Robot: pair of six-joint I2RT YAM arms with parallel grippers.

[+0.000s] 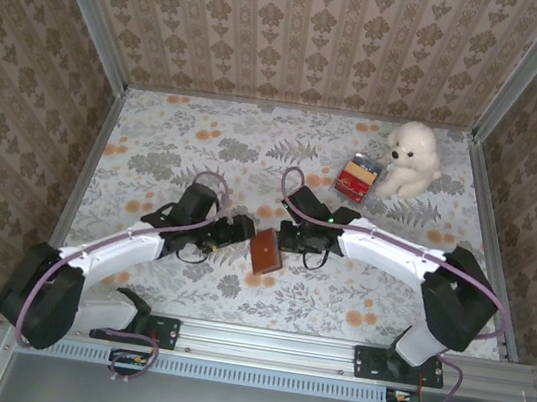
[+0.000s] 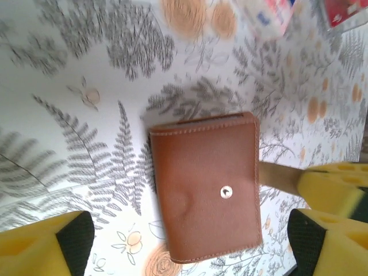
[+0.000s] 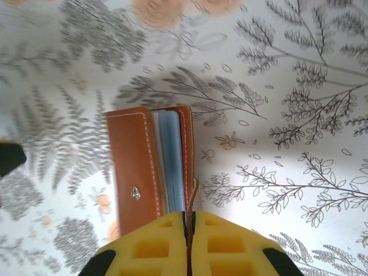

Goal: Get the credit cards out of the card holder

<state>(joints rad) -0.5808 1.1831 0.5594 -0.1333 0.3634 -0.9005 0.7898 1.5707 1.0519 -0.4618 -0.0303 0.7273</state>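
Now R gripper (image 3: pixel 188 215) clamped on card holder (image 2: pixel 204 187) strap (image 2: pixel 277 176); L gripper (image 1: pixel 242 234) spread wide, empty; hold steady, pinch cards' (image 3: pixel 171 161) exposed edge.

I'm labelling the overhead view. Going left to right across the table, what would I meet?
left gripper → card holder → right gripper → small red box → white plush dog
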